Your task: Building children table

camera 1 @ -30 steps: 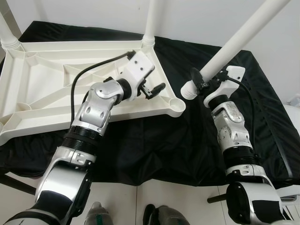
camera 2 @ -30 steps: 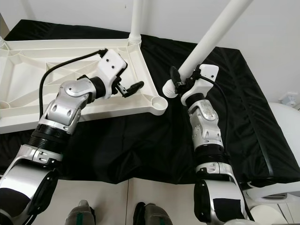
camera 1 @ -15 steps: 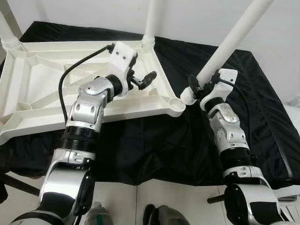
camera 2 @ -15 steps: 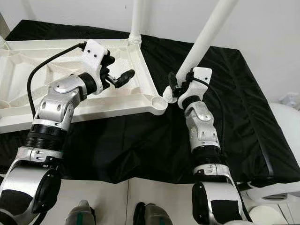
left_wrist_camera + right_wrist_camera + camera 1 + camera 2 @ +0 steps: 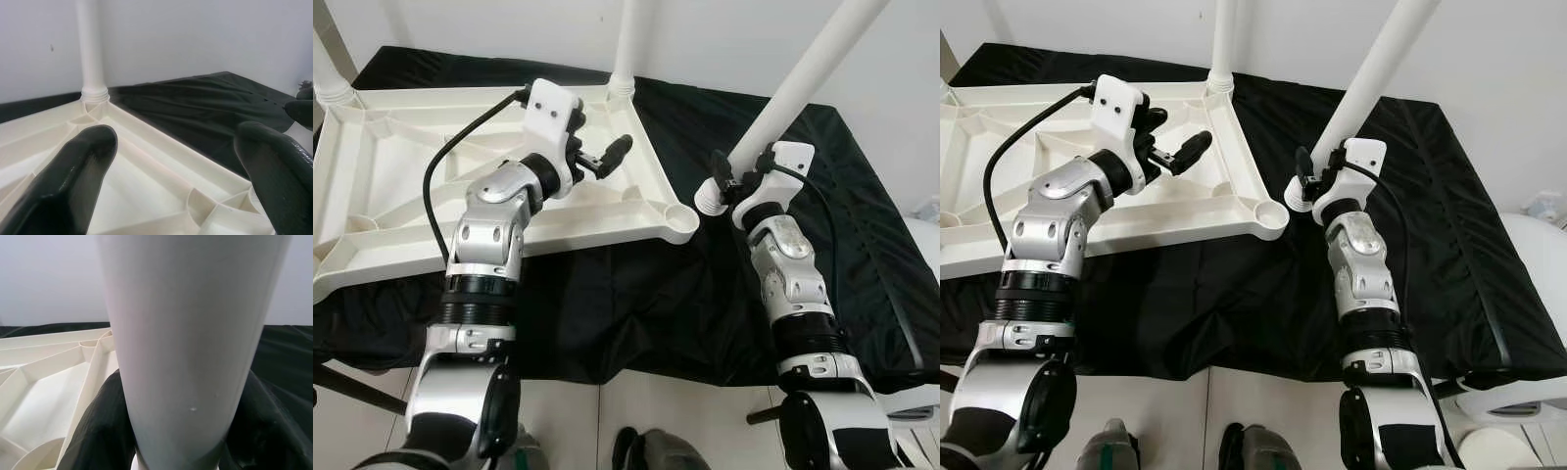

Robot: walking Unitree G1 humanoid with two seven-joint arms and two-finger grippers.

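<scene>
Tabletop [image 5: 401, 186], white and upside down, is lying on the black cloth [image 5: 636, 313] over the bench. From the head views, two legs are already standing up in its far corners: one far leg [image 5: 636, 39] and another corner leg [image 5: 328, 69]. The near corner socket [image 5: 685, 217] is sitting empty. The right gripper [image 5: 732, 184] is holding a loose leg [image 5: 793, 93] slanted, with its bottom end just beside that socket, not in it yet. The left gripper [image 5: 592, 157] is hovering over the tabletop, holding nothing.

In the left wrist view, the two black fingers [image 5: 73, 171] are spread wide apart with only the ribbed tabletop under them.

In the right wrist view, the fingers [image 5: 98, 431] are squeezing the loose leg from both sides.

So I think the job is partly done: this leg needs to go into the socket, and I cannot tell about the fourth corner.
</scene>
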